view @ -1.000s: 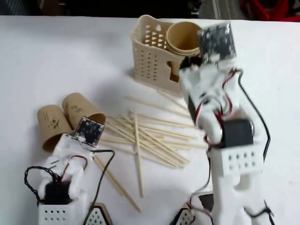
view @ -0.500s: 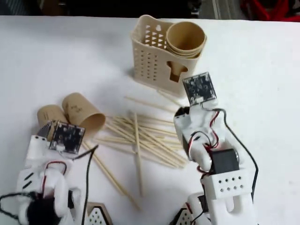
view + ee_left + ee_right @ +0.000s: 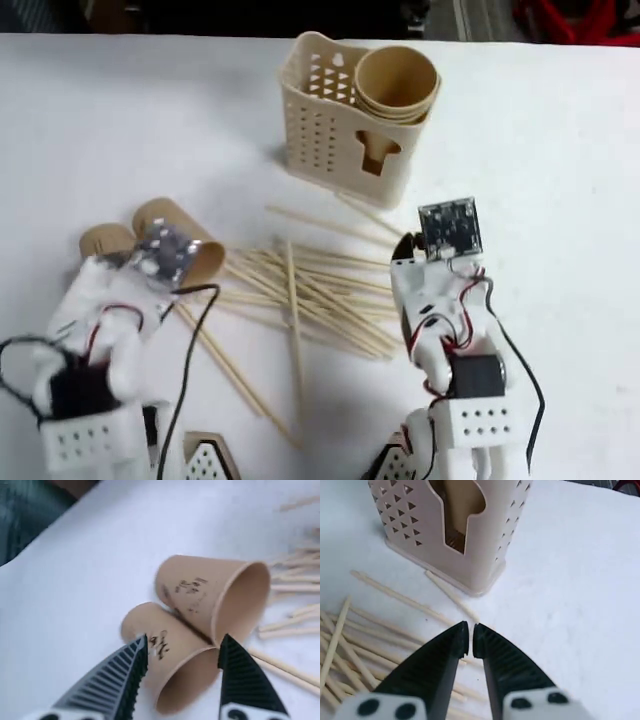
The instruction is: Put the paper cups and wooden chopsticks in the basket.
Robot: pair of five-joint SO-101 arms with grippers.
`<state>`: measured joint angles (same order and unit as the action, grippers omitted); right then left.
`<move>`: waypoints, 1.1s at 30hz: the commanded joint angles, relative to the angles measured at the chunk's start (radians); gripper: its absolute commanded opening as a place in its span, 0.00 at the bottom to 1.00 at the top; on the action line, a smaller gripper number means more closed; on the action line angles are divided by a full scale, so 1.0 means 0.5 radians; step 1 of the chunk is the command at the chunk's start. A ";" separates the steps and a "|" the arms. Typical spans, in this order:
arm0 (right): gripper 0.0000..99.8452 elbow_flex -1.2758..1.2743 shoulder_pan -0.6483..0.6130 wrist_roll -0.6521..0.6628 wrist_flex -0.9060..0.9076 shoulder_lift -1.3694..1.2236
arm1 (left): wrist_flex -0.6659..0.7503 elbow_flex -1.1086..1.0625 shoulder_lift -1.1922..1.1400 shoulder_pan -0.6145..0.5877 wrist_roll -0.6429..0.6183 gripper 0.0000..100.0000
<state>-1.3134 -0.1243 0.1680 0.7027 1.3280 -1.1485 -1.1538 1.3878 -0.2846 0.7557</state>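
Right gripper (image 3: pixel 470 632) pulled back from basket (image 3: pixel 325 135) at upper centre; claw closed, empty. Left gripper (image 3: pixel 185 642) advanced, spread wide astride nearer lying paper cup (image 3: pixel 175 662), lower left. Chopsticks (image 3: pixel 310 290) scattered mid-frame.

In high view the left arm (image 3: pixel 95 330) hides the mouth of the outer paper cup (image 3: pixel 103 240) & part of the 2nd cup (image 3: pixel 190 240), the no. of nested cups (image 3: pixel 397 80) can't be told, the basket (image 3: pixel 420 535) rim is cut off in right wrist view, & the chopsticks (image 3: pixel 295 605) are blurred & cut off in left wrist view.
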 commanded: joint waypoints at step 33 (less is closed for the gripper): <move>0.03 -0.135 0.084 0.003 -0.051 0.385 | 0.589 0.519 -0.661 0.422 -0.445 0.02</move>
<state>-1.3886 -0.1135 0.1680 0.6966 1.5060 -0.7787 -1.0526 0.9582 -0.0944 0.6206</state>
